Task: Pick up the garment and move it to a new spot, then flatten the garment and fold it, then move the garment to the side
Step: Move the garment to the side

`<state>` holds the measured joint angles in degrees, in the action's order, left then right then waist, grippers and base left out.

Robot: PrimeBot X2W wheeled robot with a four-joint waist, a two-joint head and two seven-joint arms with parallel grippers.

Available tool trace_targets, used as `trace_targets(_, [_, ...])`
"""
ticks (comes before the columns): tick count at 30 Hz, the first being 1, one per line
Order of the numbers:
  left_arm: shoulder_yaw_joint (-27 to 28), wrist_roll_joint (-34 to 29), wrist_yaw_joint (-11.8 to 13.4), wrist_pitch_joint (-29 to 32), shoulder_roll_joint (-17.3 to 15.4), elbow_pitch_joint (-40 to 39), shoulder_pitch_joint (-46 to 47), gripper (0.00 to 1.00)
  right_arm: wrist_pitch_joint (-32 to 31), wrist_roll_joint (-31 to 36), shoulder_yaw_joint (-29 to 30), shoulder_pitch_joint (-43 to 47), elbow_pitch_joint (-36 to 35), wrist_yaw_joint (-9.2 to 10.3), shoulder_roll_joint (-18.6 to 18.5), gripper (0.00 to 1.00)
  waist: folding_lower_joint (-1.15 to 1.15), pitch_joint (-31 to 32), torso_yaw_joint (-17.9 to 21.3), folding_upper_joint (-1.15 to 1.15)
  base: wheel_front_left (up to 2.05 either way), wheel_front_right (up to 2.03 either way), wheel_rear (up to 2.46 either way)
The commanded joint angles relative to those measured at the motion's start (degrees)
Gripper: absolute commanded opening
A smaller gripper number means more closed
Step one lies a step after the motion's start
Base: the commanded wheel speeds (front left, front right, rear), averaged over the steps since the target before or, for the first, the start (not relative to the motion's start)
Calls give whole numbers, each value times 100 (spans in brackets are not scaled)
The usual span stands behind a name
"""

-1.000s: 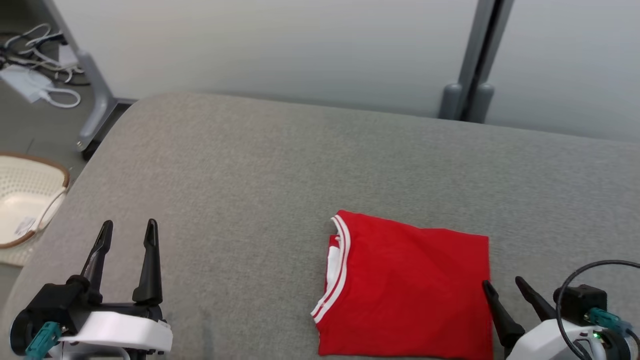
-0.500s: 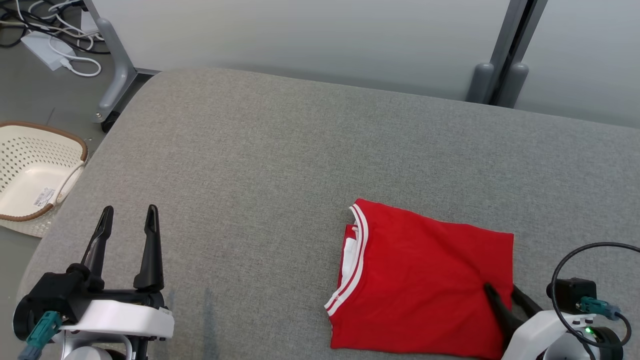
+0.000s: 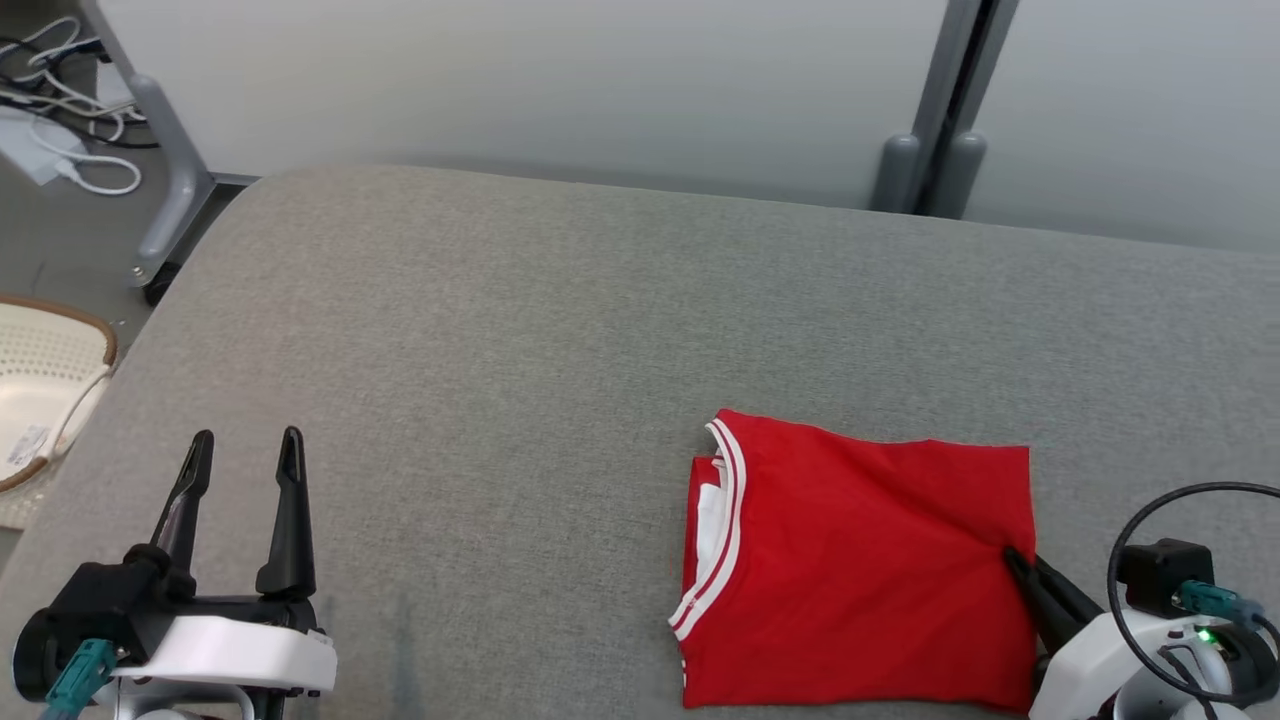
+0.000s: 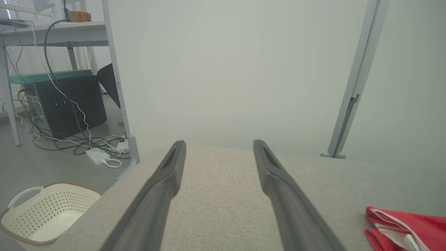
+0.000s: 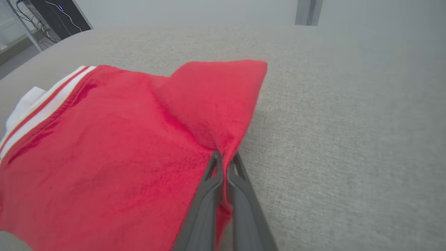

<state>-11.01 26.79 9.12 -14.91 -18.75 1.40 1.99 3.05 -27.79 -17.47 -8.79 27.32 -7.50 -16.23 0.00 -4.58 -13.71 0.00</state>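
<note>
The red folded T-shirt with a white-striped collar (image 3: 870, 570) lies flat on the grey fabric-covered desk (image 3: 500, 350), close to its near edge and toward its right side, with the collar facing the left edge. The right hand (image 3: 1015, 558) is clamped on the shirt's right edge, its two dark fingers pressed together with red cloth pinched between them. In the right wrist view the fabric rises into a soft ridge from the pinch toward the shirt's far right corner. It may be only the upper layers that are caught, but that cannot be told for sure. The left hand (image 3: 246, 440) hangs over the desk's near left corner, well apart from the shirt, its fingers spread wide and holding nothing. Beyond the left edge, a cream perforated plastic basket with a brown rim (image 3: 40, 400) sits on the floor.
</note>
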Motion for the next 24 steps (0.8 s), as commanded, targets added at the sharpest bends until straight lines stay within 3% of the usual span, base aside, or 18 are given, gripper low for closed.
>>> trace_targets(1, [15,-32,-21,-24,-14,-4,-54,100,14,35,35,77,-62,1,-124,0,0,54,203,0,0,0,0])
trace_targets(10, [-18,-35,-34,-10,-26,-102,-234,100,-336,243,46,203,-621,1,-569,0,0,52,1418,0,0,0,0])
trace_targets(17, [-52,-83,-46,-3,-62,-208,-68,100,-430,312,-42,-120,-939,1,-710,0,0,-228,2361,0,0,0,0])
trace_targets(24, [-149,-180,-103,114,-169,-295,256,100,-337,292,-270,-835,-922,1,-726,0,0,-587,2978,0,0,0,0])
